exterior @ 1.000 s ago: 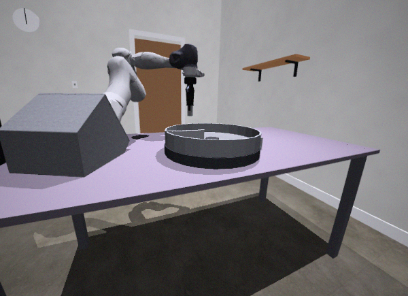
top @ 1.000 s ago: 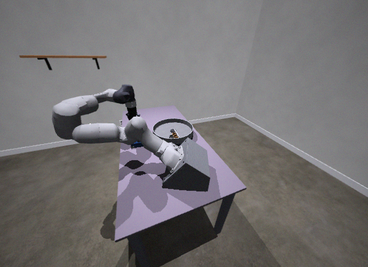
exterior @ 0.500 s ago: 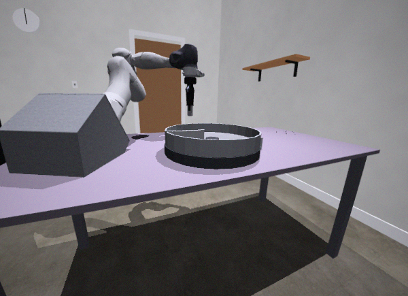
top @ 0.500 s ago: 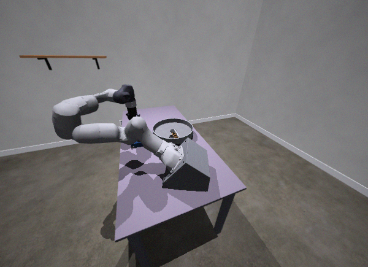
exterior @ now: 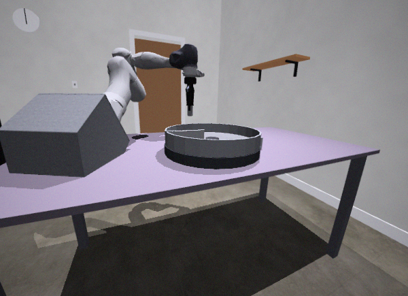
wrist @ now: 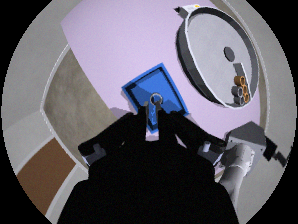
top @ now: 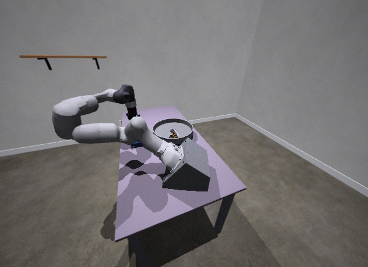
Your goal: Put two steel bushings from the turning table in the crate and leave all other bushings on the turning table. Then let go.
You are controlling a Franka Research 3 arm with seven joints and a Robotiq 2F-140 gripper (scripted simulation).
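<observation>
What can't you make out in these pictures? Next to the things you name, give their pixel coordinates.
- Wrist: whether the hand (top: pixel 133 116) (exterior: pixel 190 113) (wrist: pixel 152 106) grips the steel ring (wrist: pixel 156 93); too small, overlapping the fingertips.
- Wrist: part of the crate (top: pixel 137 144) (wrist: pixel 165 85), behind the fingers.
- Top: most of the crate, behind the arm (top: pixel 96 132) (exterior: pixel 119 73) (wrist: pixel 235 172).
- Exterior: the orange bushings (top: pixel 175 134) (wrist: pixel 240 84), behind the turning table's wall (top: pixel 157 135) (exterior: pixel 214 148) (wrist: pixel 192 75).
</observation>
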